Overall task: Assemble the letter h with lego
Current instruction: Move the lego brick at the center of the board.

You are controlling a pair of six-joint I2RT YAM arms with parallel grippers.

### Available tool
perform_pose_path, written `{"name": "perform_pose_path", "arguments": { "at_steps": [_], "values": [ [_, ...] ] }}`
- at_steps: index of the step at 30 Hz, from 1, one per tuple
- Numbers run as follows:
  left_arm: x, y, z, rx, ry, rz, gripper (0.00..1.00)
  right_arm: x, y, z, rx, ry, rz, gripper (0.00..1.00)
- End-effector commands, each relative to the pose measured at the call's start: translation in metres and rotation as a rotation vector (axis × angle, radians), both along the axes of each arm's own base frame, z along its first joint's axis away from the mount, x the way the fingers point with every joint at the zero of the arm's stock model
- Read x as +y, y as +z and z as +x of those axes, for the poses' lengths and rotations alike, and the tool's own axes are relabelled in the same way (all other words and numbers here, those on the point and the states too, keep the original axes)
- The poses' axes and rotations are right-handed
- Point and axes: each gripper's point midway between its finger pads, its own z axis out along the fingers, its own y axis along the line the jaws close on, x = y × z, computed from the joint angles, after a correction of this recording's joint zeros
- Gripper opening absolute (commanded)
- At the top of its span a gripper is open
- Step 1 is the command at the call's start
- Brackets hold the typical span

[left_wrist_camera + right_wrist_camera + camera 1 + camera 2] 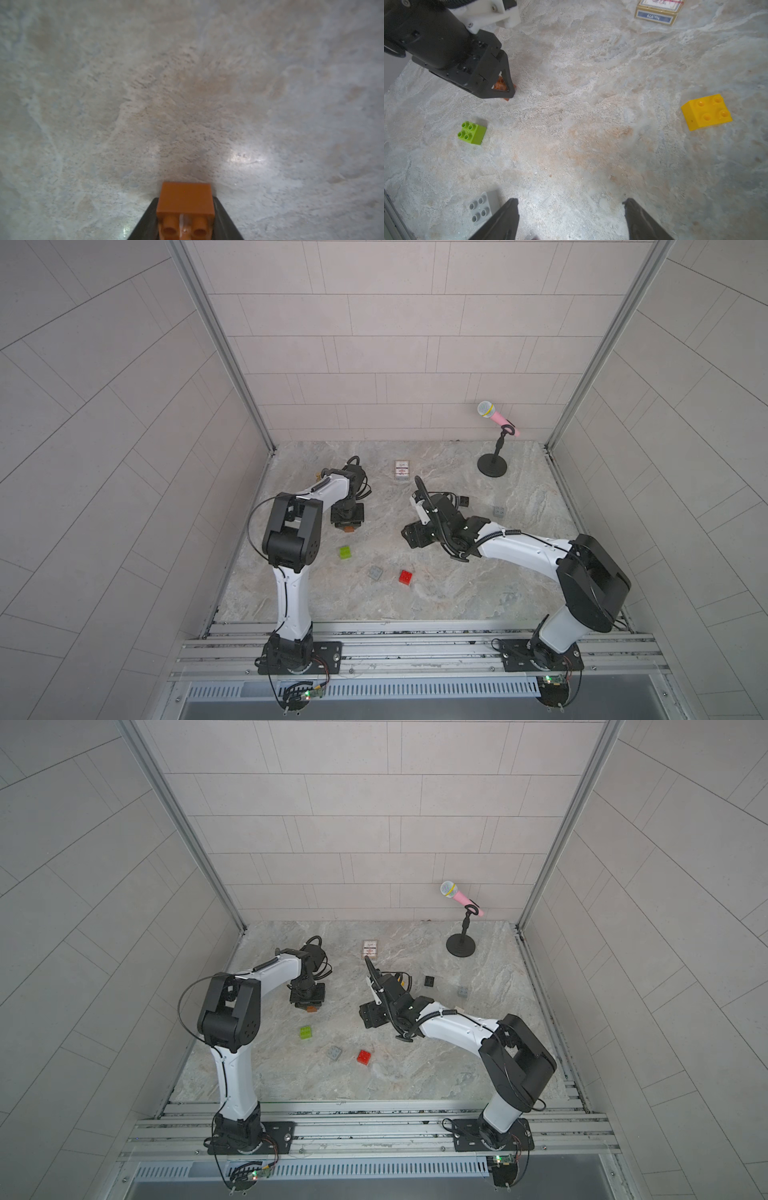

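My left gripper [185, 207] is shut on a brown lego brick [186, 199], one dark finger against each side, down at the marble tabletop. Both top views show that brick [348, 528] under the left gripper [347, 522]. Over the middle of the table, my right gripper [570, 200] stands open and holds nothing. Loose on the table lie a lime green brick [344, 552], a grey brick [375, 573], a red brick [405, 577], a black brick [462, 501] and a second grey brick [499, 512]. A yellow brick [707, 112] shows in the right wrist view. The letter h is not in view.
A small printed card box [402, 470] lies near the back of the table. At the back right stands a pink toy microphone on a black stand [493, 466]. Tiled walls close the table in on three sides.
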Motion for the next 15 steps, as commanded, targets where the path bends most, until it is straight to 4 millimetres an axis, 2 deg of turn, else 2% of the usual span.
{"name": "perform_pose_path", "arguments": {
  "at_steps": [1,3,6,11,15],
  "values": [
    [0.002,-0.007,-0.022,0.063,-0.002,0.018,0.30,-0.002,0.002,0.003,-0.008,-0.006,-0.021,0.82],
    [-0.001,-0.005,-0.023,0.063,0.001,0.013,0.23,-0.002,0.002,0.004,-0.010,-0.006,-0.021,0.82],
    [-0.017,-0.001,-0.026,0.059,0.022,-0.036,0.14,-0.003,0.001,0.004,-0.008,-0.008,-0.028,0.82],
    [-0.058,0.009,-0.032,0.012,-0.006,-0.088,0.13,-0.007,0.003,0.005,-0.015,-0.026,-0.029,0.82],
    [-0.080,0.004,-0.040,0.017,-0.003,-0.115,0.13,-0.020,-0.003,0.013,0.006,-0.090,-0.031,0.82]
  ]
}}
